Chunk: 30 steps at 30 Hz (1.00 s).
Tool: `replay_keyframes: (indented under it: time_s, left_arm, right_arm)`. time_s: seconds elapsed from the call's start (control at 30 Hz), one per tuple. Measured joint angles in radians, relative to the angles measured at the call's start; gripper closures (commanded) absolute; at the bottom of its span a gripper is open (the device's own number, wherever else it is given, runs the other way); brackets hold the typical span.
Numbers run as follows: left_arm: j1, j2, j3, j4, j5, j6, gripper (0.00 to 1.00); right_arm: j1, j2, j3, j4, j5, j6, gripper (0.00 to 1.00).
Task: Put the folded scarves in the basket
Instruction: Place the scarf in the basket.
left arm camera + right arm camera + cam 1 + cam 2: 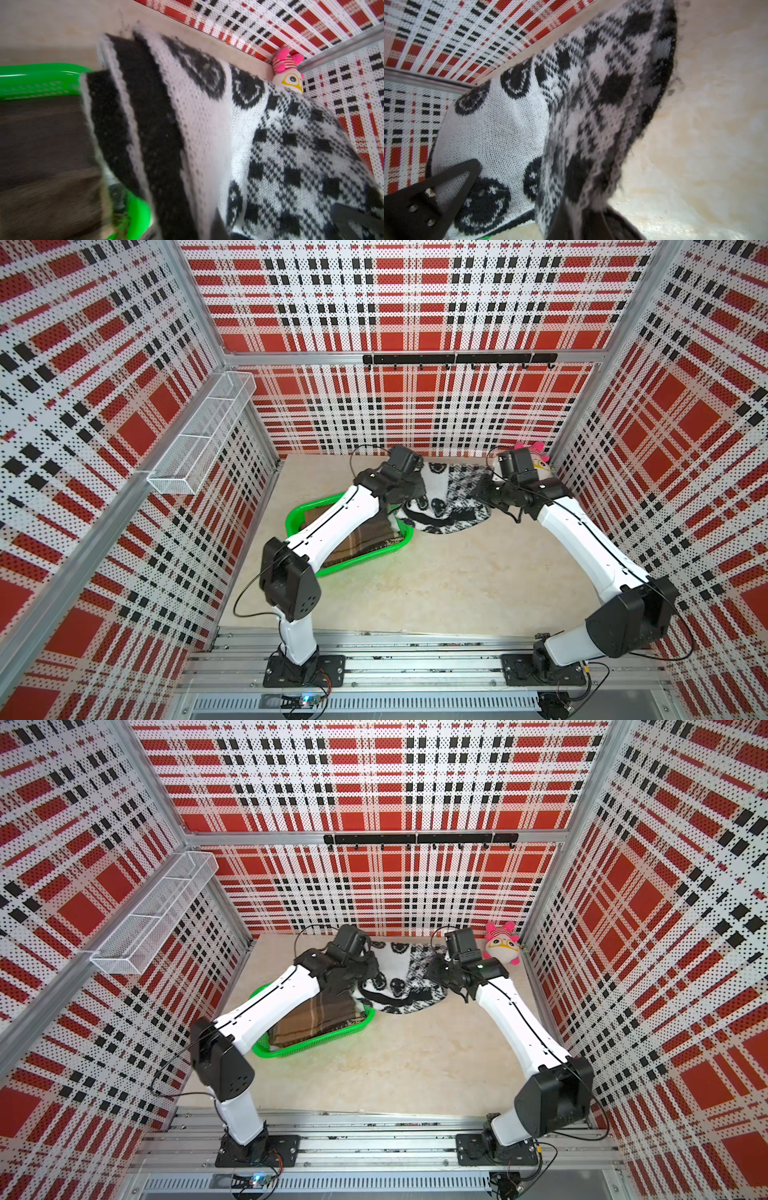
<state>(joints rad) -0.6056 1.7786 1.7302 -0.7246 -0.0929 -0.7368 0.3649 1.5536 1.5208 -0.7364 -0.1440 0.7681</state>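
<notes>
At the bottom of both top views, the two white-and-black robot arms are mounted on an aluminium rail, and the pale marbled tabletop (pixel 436 593) is seen beyond them. Left of centre, a shallow bright green perforated plastic basket (pixel 353 568) (pixel 316 1048) is set on the tabletop. It is crossed from above by the left arm (pixel 332 518). A folded brown plaid cloth (pixel 365 539) (pixel 320 1017) is lying inside it.

Just right of the basket in the frame, a black-and-white knitted scarf (pixel 446 506) (pixel 399 986) with skull and check patterns is held up between the two grippers. The left gripper (pixel 411 493) (pixel 365 969) is closed on its left edge, and the jaws of the right gripper (pixel 482 489) (pixel 434 969) are pinched on its right edge. In the right wrist view, one black finger (pixel 452 182) is pressed flat against the knit (pixel 508 135). The scarf is sagging in the middle. Its left end is hanging over the basket's far right corner, while most of it is over the tabletop outside the basket. Whether its lower fold is touching the tabletop cannot be told.

In the upper right corner of the tabletop, a pink-and-white plush toy (pixel 503 946) (pixel 288 70) is lying by the plaid wall. Higher in the frame, a white wire mesh shelf (pixel 199 439) is fixed to the left wall, and a black hook rail (pixel 457 359) to the back wall.
</notes>
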Motion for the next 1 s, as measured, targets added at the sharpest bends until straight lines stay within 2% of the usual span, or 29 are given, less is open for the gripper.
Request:
replay_keyframes:
  time_s: [0.27, 0.57, 0.7, 1.0]
  left_arm:
    - [0.238, -0.283, -0.300, -0.017, -0.019, -0.002, 1.00]
    - [0.471, -0.486, -0.493, -0.027, -0.011, 0.003, 1.00]
    - [0.528, -0.532, -0.554, -0.029, -0.003, 0.005, 1.00]
    - [0.595, -0.613, -0.683, -0.029, -0.004, 0.010, 1.00]
  right_arm:
    - [0.163, 0.294, 0.291, 0.034, -0.069, 0.029, 1.00]
    - [0.280, 0.508, 0.508, 0.048, -0.145, 0.057, 1.00]
    - [0.322, 0.552, 0.536, 0.050, -0.156, 0.072, 1.00]
    - [0.372, 0.613, 0.547, 0.047, -0.155, 0.091, 1.00]
